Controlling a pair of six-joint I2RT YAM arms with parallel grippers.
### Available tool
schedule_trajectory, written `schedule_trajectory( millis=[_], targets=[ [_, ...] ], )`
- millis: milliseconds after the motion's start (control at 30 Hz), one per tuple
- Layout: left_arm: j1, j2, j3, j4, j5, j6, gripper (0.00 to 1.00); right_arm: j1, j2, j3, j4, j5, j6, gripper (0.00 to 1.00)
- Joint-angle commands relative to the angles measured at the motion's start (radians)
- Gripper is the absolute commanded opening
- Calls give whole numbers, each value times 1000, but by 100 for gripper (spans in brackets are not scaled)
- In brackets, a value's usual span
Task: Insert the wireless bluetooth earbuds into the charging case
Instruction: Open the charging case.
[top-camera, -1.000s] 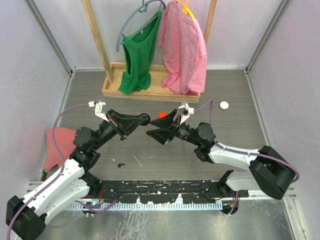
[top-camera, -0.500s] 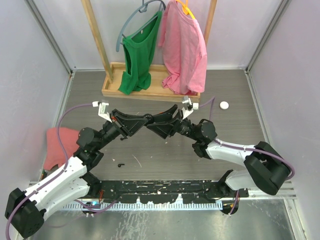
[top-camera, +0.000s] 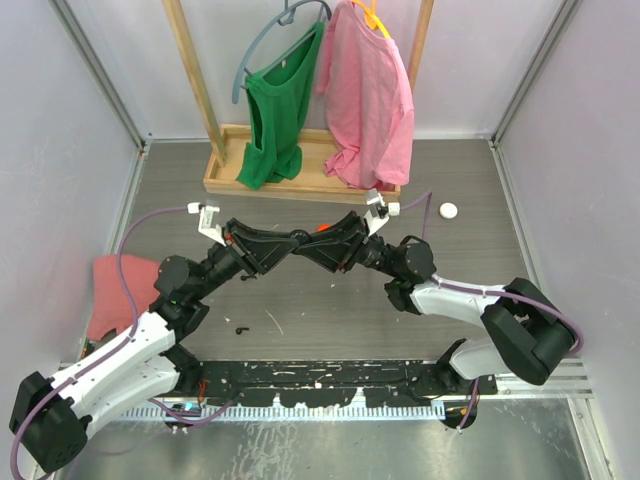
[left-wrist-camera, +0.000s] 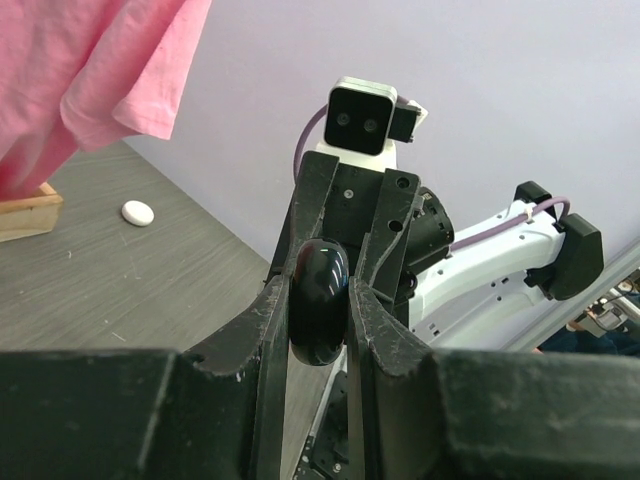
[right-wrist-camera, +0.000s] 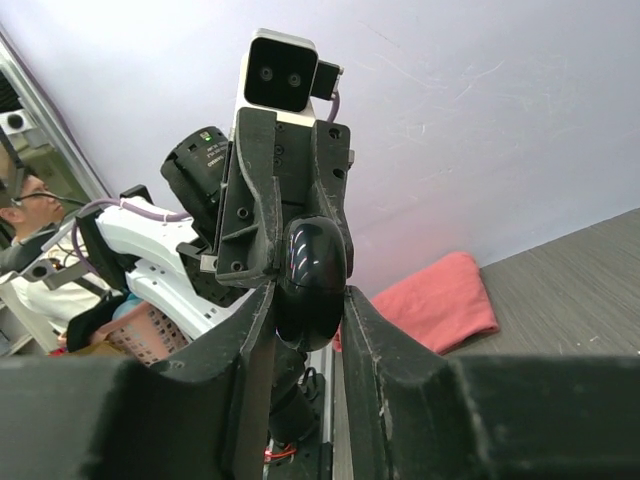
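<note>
The charging case (left-wrist-camera: 318, 300), a glossy black oval pod, hangs above the table's middle (top-camera: 297, 241) with both grippers on it from opposite sides. My left gripper (top-camera: 292, 240) is shut on it, a finger pressed to each flank (left-wrist-camera: 318, 292). My right gripper (top-camera: 304, 243) is shut on the same case (right-wrist-camera: 312, 275), its fingertips meeting the left ones (right-wrist-camera: 306, 298). The case looks shut. A tiny black piece (top-camera: 241, 329), perhaps one of the earbuds, lies on the table near the front; no other earbud shows.
A white puck (top-camera: 448, 210) lies at the right (left-wrist-camera: 138, 212), and a sliver of an orange-red puck (top-camera: 322, 228) shows behind my right gripper. A wooden rack (top-camera: 300, 180) with green and pink garments stands at the back. A red cloth (top-camera: 112, 295) lies at the left.
My right gripper has closed on the black case. The left gripper kept its grip and shifted slightly toward the middle.
</note>
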Motion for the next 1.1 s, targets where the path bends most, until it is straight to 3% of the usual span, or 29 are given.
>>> schedule_trajectory(
  millis=[0, 200, 400, 767, 967, 1067],
  targets=[
    [-2, -9, 29, 49, 21, 4, 4, -18, -12, 28, 91, -60, 5, 29],
    [-2, 9, 56, 18, 93, 19, 3, -36, -25, 47, 69, -150, -3, 25],
    [-2, 15, 75, -9, 140, 42, 0, -41, -61, 52, -6, -191, -46, 38],
    [-2, 14, 87, -38, 172, 76, 0, -41, -64, 63, -31, -219, -58, 44],
    [-2, -5, 90, -68, 176, 110, 0, -45, -62, 62, -48, -241, -76, 24],
    [-2, -25, 97, -126, 174, 150, 11, -48, -75, 50, -84, -252, -117, 15]
  ],
)
